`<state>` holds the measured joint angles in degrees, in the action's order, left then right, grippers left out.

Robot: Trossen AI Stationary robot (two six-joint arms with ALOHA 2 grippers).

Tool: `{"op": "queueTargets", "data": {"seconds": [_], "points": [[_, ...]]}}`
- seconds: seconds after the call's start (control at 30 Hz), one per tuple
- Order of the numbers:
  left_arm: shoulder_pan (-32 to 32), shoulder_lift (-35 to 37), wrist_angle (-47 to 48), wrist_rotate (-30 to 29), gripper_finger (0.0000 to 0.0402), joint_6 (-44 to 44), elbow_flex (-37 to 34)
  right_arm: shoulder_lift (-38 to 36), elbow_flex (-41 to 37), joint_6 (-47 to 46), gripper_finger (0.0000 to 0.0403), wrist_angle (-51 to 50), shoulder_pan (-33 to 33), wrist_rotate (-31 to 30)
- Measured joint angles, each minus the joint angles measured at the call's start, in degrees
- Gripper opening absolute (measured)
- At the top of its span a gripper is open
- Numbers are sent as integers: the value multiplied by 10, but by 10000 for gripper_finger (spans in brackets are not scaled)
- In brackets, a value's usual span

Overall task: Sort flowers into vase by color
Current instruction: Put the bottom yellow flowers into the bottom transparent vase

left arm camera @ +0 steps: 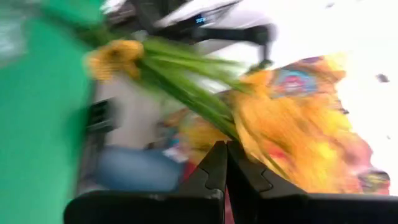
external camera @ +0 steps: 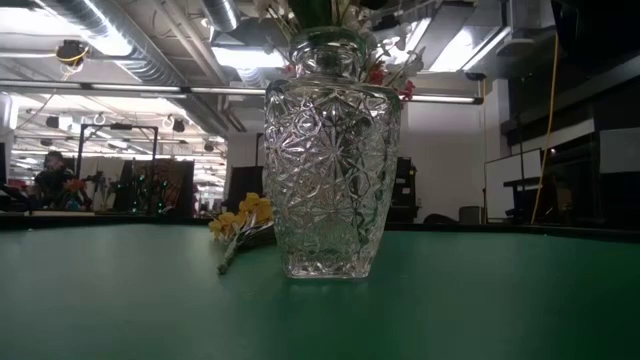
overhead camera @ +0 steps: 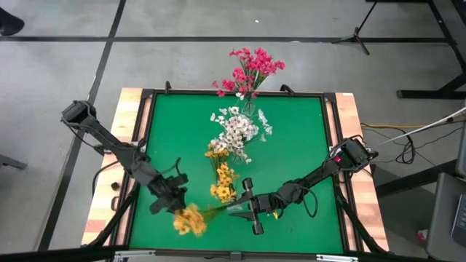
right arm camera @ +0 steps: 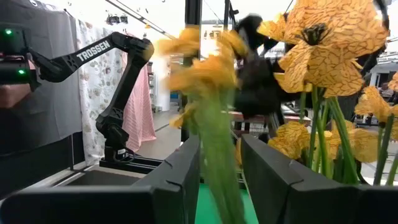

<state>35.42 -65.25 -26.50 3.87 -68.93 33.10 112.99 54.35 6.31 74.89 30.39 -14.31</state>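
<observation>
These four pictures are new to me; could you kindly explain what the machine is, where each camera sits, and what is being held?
Two dark robot arms work over a green table. One camera looks straight down, one sits at table height, and one rides on each wrist. A glass vase holds pink flowers; white flowers and yellow flowers stand in vases on the table. The left gripper and right gripper meet at a yellow sprig; the right wrist view shows its stem between the right fingers.

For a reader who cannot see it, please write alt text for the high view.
Seen from above, the two claws meet at the near edge of a green table around a yellow sprig. White flowers and more yellow flowers stand in vases mid-table; pink flowers stand in a vase at the far edge.
</observation>
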Motion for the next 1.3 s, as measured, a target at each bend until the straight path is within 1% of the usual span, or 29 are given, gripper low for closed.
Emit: {"op": "queueTargets", "data": {"seconds": [0.07,0.13,0.3,0.37,0.43,0.57,0.63,0.67,0.73,0.83,0.93,1.0,1.17,1.3], "points": [[-6,1,-49,6,0,0,0,0,0,0,117,0,0,0],[-14,1,-78,8,0,6,0,0,0,0,117,0,0,0],[-46,1,-92,9,0,32,0,0,0,2,117,0,0,0],[-63,1,-90,20,0,35,0,0,0,2,117,0,0,0],[-83,1,-90,40,0,35,0,0,0,2,117,3,4,-1],[-104,5,-71,129,0,35,0,-1,0,5,117,10,12,-1],[-101,13,-24,153,0,35,0,-1,0,11,117,16,16,-2],[-97,19,13,154,0,35,0,-2,0,15,117,16,17,-2],[-89,33,103,148,0,35,0,-2,0,15,117,14,24,-5],[-74,53,250,123,0,30,0,-2,0,15,117,12,27,-12],[-50,57,344,78,0,16,0,-2,0,16,117,12,28,-13],[-30,51,342,48,0,5,0,-2,0,16,117,12,27,-16],[23,10,224,19,0,-9,0,-2,0,15,117,12,27,-17],[72,-27,207,-26,0,-30,0,-2,0,15,117,12,27,-17]]}}
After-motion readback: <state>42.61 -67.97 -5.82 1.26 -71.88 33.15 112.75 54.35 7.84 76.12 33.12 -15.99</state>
